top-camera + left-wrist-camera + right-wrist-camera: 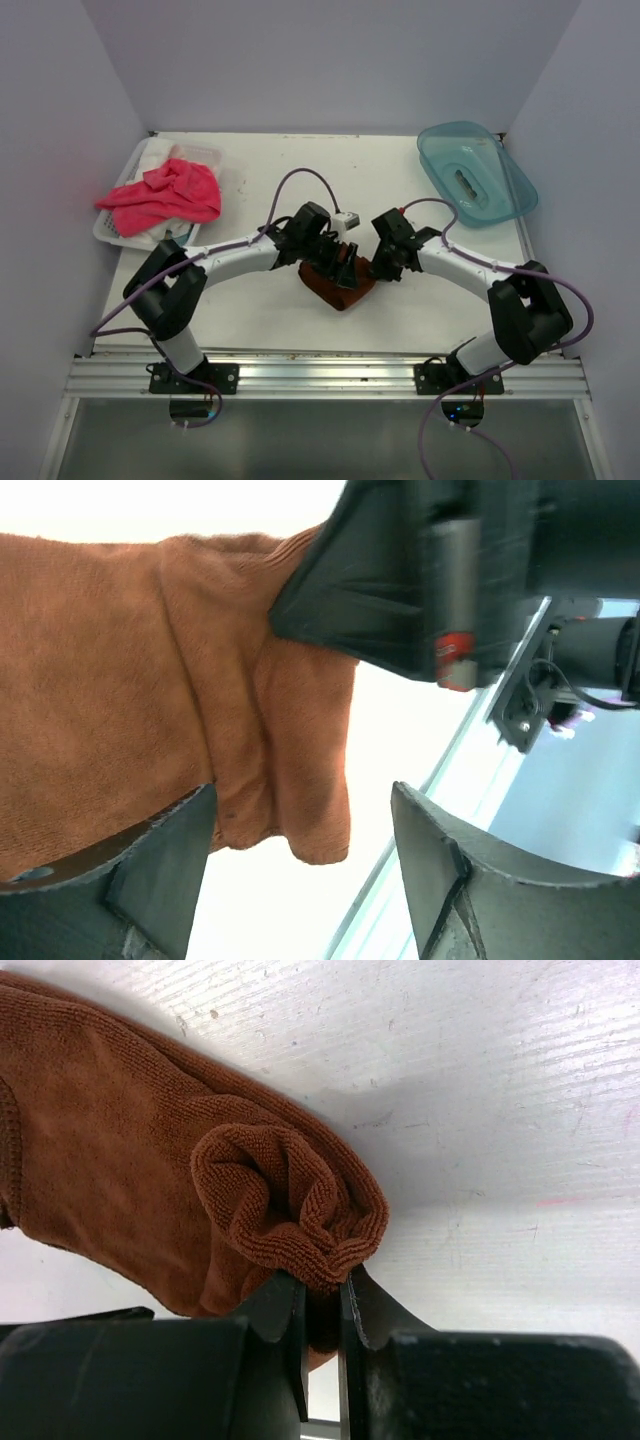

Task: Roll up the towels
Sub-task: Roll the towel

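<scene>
1. The desk (300, 175) lies under the rust-brown towel (340, 290), which sits on it between the two arms.
2. A blue tray (435, 160) stands well beyond the rust-brown towel and to its right, clear of the work.
3. A white basket (112, 235) stands well to the left of the rust-brown towel. It carries the pink towel (160, 195), which is crumpled and not yet rolled.
4. The rust-brown towel itself is loosely bunched. Its right end bunches into slack folds, not a tight roll.
5. The left fingers (150, 870) stand wide apart. A hanging edge of the rust-brown towel falls between them, but they clamp nothing.
6. The right fingers (275, 1310) are pinched shut on a small fold at the bunched end of the rust-brown towel.

What could go wrong, as I judge it:
- Only one thin fold is pinched. A pull could drag that fold out and undo the bunch.
- With the left fingers gripping nothing, the slack layers may spring open or slide on the desk.
- Both sets of fingers crowd over the rust-brown towel, so a careless turn could knock them together.
</scene>
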You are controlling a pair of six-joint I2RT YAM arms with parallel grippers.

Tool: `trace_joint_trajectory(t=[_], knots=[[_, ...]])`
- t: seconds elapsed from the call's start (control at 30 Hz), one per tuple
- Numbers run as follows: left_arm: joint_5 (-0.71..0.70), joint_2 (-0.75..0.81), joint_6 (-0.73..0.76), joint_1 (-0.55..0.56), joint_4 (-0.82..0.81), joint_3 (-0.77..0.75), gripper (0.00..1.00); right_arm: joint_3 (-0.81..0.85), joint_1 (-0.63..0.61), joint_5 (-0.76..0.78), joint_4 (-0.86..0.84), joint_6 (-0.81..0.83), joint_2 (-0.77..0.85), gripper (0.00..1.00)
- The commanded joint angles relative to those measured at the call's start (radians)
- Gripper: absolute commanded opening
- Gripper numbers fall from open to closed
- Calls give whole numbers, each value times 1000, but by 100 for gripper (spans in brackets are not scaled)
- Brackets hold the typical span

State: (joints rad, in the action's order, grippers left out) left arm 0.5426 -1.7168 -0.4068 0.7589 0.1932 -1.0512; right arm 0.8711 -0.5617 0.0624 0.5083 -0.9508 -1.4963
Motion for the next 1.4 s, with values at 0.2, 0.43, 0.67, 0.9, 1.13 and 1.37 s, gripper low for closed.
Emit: trace_joint_trajectory(t=[0.2, 0.43, 0.67, 0.9, 1.13, 1.37], knots=[[-296, 17, 66, 168, 52, -92, 73, 66, 5, 25, 78, -17, 41, 0], [-357, 0, 31, 191, -35, -46, 70, 71, 5, 5, 78, -28, 42, 0], [-366, -23, -1, 192, -96, -9, 56, 59, 9, -27, 68, -63, 74, 0], [-385, -9, -10, 192, -136, 31, 49, 58, 20, -41, 72, -66, 91, 0], [-282, -24, -32, 177, -152, 36, 0, 45, 20, -41, 61, -46, 108, 11], [74, -24, -148, 25, -354, 160, 0, 46, 20, 48, 122, 12, 180, 54]])
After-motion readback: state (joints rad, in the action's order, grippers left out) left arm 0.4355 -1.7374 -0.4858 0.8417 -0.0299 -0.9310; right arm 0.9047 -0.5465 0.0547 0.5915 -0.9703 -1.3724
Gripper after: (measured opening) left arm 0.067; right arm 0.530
